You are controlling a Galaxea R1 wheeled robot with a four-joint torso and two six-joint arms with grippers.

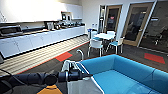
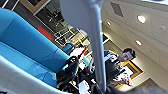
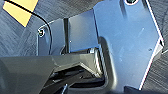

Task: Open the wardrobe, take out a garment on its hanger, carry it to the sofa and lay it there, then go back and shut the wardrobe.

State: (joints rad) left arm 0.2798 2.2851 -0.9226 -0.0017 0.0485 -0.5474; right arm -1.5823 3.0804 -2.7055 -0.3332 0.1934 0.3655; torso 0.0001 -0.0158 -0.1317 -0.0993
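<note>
Jaws of left gripper (image 1: 75, 72) clenched on hanger (image 1: 80, 53), it seems; white garment (image 1: 81, 86) hangs just below jaws, at blue sofa (image 1: 120, 77) edge. Step: laying garment there. Next: reach over seat, lower, let go.

From my station, the sofa (image 1: 117, 77) runs off the head view's right and bottom edges. The garment (image 1: 80, 86) is cut off at the bottom edge, and the left arm (image 1: 37, 78) crosses its top. I can see only part of the hanger. I cannot make out the left gripper's (image 1: 76, 74) fingers. The kitchen worktop's (image 1: 37, 31) items are too blurred to name.
</note>
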